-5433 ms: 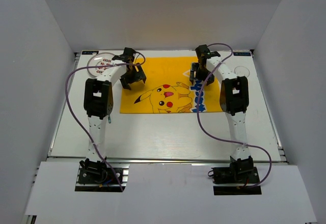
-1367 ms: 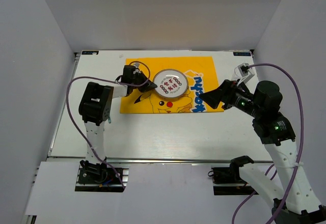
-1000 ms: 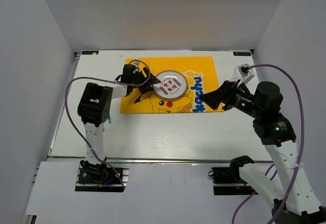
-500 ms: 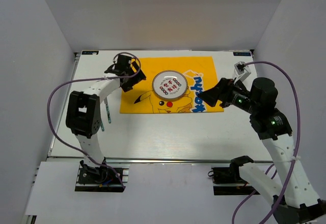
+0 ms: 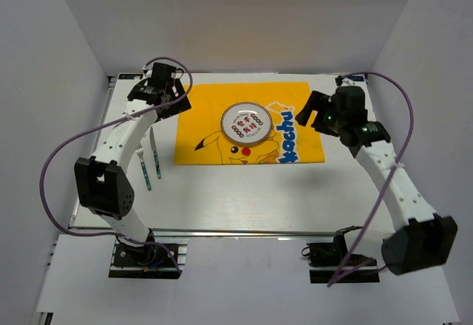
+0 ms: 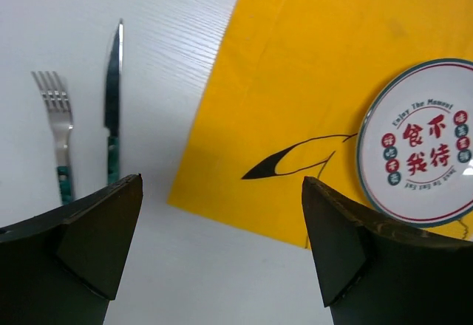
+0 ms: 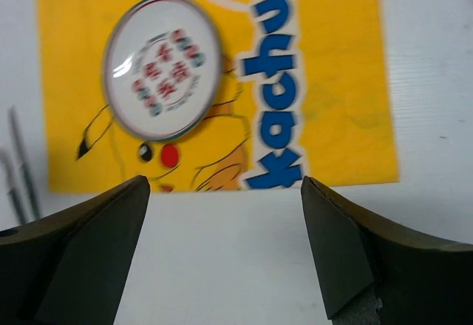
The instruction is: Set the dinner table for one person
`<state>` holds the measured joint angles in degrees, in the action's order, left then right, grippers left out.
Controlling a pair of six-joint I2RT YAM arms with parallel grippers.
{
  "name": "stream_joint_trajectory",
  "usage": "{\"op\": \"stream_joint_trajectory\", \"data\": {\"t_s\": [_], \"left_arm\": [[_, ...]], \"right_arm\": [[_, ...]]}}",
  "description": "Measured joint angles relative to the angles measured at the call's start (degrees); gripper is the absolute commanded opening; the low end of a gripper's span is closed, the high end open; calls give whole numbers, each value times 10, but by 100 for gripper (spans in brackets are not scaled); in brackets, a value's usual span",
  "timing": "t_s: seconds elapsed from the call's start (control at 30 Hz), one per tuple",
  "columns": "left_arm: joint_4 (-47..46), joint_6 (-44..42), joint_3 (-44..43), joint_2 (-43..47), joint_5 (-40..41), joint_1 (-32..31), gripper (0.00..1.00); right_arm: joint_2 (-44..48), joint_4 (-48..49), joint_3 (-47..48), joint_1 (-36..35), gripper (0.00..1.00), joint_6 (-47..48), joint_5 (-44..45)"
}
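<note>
**A:** where's the big white grooved counter [image 5: 244, 192] at?

**B:** Spread out just past the arm bases. A yellow cartoon-printed cloth placemat [image 5: 211, 107] lies at its far side, with a round white plate with red lettering [image 5: 246, 123] on it. A green-handled steel fork [image 6: 59, 133] and a green-handled knife [image 6: 113, 103] lie left of the mat. The left claw [image 6: 222, 192] and right claw [image 7: 225, 185] are both spread wide, holding nothing.

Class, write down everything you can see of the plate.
The plate is small, round and white, with a thin dark rim line, red Chinese characters in the middle and small coloured marks around them. It looks glossy, perhaps ceramic. It lies flat near the middle of the yellow placemat, empty, and touches nothing else.
</note>
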<state>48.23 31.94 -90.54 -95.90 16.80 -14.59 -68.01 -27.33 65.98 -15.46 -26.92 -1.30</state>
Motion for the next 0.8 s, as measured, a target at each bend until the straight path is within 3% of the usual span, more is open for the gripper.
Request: {"op": "stream_joint_trajectory", "data": {"t_s": [0.17,0.4,0.67,0.8], "left_arm": [[0,-26,97,98,29,0,98],[-22,-28,206,224,68,0,98],[-50,-31,266,278,73,0,98],[-63,-32,268,278,65,-3,98]], "right_arm": [[-90,-23,40,52,89,-27,81],[-243,-44,257,124,89,-31,114],[-393,-94,424,211,87,-36,182],[-459,-112,448,238,83,-37,198]]}}
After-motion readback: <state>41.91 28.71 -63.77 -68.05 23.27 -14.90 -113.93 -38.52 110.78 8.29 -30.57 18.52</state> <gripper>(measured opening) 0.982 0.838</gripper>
